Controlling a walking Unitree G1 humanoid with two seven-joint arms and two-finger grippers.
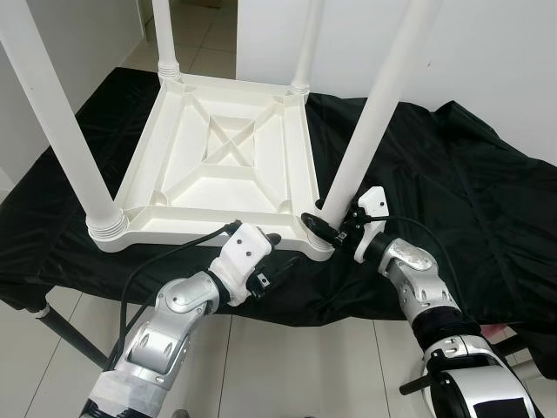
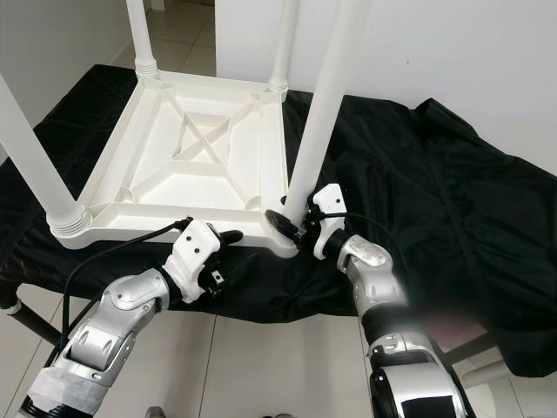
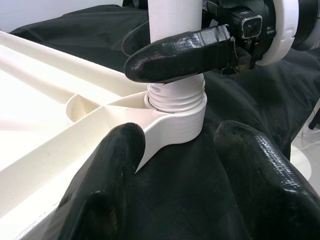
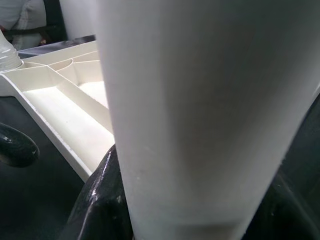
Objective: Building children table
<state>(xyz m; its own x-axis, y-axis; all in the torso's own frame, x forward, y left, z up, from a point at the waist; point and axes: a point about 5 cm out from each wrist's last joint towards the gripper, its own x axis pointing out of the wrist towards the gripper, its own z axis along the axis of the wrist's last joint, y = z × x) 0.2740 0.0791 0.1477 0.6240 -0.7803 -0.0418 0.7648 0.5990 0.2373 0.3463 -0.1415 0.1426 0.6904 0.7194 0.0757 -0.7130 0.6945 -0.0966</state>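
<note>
A white plastic children's table [image 1: 218, 157] lies upside down on a black cloth, with its legs standing up. The near right leg [image 1: 374, 113] sits in its corner socket [image 3: 175, 107]. My right gripper [image 1: 324, 225] is shut on this leg just above the socket, and the leg [image 4: 200, 115] stands between its fingers [image 4: 100, 200]. My left gripper [image 1: 277, 252] is open at the table's front rim, close to the same corner. Its two fingertips [image 3: 110, 170] point toward the socket, short of it, one against the rim and the other over the cloth.
The black cloth [image 1: 452, 165] covers a low stand that has a dark leg [image 1: 70, 335] at the near left. White walls stand behind. Pale floor tiles [image 1: 287, 366] lie in front of me, and another table leg [image 1: 61, 131] rises at the near left corner.
</note>
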